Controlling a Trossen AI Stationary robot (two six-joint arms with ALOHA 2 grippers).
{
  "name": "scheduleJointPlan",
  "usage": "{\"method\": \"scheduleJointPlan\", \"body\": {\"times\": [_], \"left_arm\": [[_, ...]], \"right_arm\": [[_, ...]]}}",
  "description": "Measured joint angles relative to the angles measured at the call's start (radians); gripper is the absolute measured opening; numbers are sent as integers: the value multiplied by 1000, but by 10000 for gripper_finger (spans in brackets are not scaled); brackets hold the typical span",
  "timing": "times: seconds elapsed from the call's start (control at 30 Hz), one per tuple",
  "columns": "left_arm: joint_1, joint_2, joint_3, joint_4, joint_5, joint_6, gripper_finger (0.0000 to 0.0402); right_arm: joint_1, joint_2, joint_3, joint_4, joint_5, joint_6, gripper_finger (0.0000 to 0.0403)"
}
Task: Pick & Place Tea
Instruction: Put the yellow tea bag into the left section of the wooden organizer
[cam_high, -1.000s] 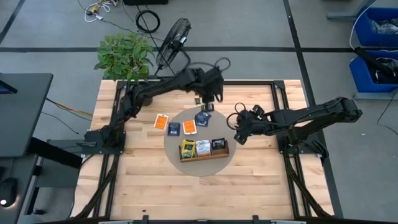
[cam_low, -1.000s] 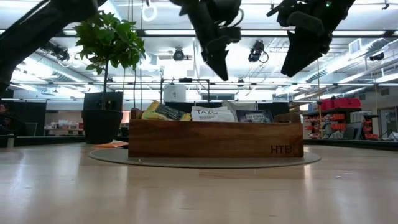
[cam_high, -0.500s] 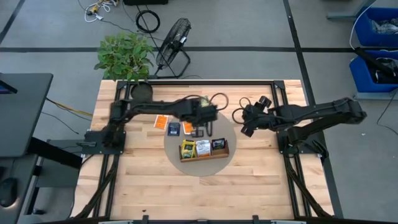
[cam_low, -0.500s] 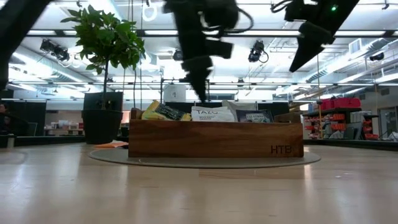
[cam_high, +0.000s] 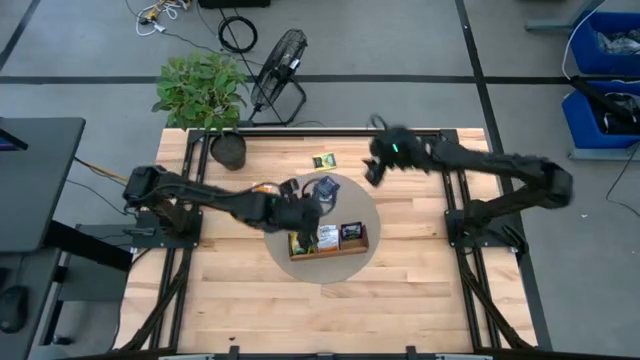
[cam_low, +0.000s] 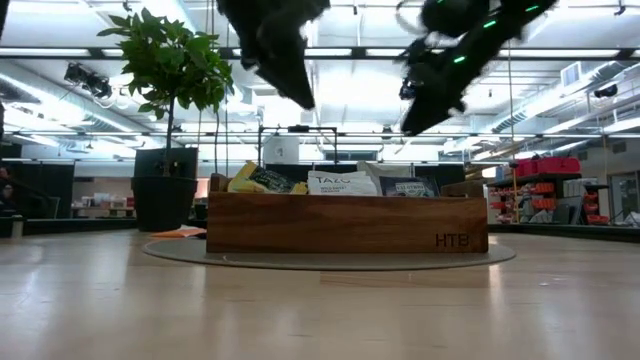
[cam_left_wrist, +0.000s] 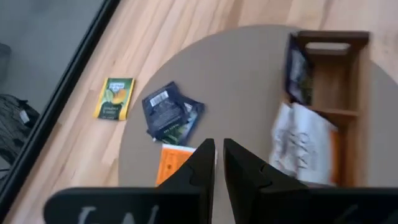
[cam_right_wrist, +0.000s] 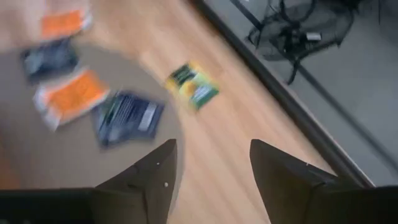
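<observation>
A wooden three-compartment tray (cam_high: 328, 241) stands on a round grey mat (cam_high: 352, 205) and holds yellow, white and dark tea packets. Loose tea lies flat beyond it: a blue packet (cam_left_wrist: 168, 115) and an orange one (cam_left_wrist: 171, 165) on the mat, and a yellow-green packet (cam_right_wrist: 191, 84) on the bare wood. My left gripper (cam_left_wrist: 217, 155) hovers over the mat just on the far side of the tray, its fingers nearly together with nothing between them. My right gripper (cam_right_wrist: 211, 162) hangs open above the table's far part, close to the yellow-green packet (cam_high: 322, 160).
Another dark packet lies on the mat's left part, and another orange one on the bare wood beside it. A black pot (cam_high: 230, 150) stands at the table's far left corner. A plant (cam_high: 200, 88) and a fan (cam_high: 280, 60) stand past the far edge. Black frame rails (cam_high: 450, 180) run along the table's sides.
My left gripper has swung from the mat's far edge toward the near edge and a little left, sinking slightly, to a spot just beyond the tray. My right gripper has gone from right of the mat toward the far edge and left, close to the yellow-green packet.
</observation>
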Motion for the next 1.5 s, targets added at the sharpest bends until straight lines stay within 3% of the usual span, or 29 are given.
{"method": "scheduleJointPlan", "body": {"times": [0.17, 0.37, 0.53, 0.63, 0.77, 0.83, 0.97, 1.17, 1.5], "left_arm": [[-130, 0, -1, -70, -140, -145, 37], [-269, 1, -42, -253, -326, -413, 37], [-338, 1, -126, -309, -345, -565, 37], [-365, 1, -195, -337, -349, -662, 37], [-381, 1, -248, -402, -354, -743, 37], [-383, 1, -251, -465, -359, -793, 37], [-383, 0, -252, -565, -414, -873, 37], [-343, -7, -252, -640, -473, -878, 37], [-182, -194, -225, -664, -457, -745, 37]], "right_arm": [[-116, 307, 290, -142, -144, 37, 210], [-123, 672, 734, -476, -176, -41, 218], [-123, 885, 1031, -703, -272, -106, 238], [-131, 969, 1147, -730, -285, -72, 256], [-159, 1033, 1257, -635, -372, 120, 276], [-169, 1037, 1284, -619, -419, 128, 281], [-165, 1019, 1325, -740, -412, -81, 283], [-176, 990, 1327, -839, -361, -347, 283], [-159, 975, 1327, -852, -382, -509, 269]]}}
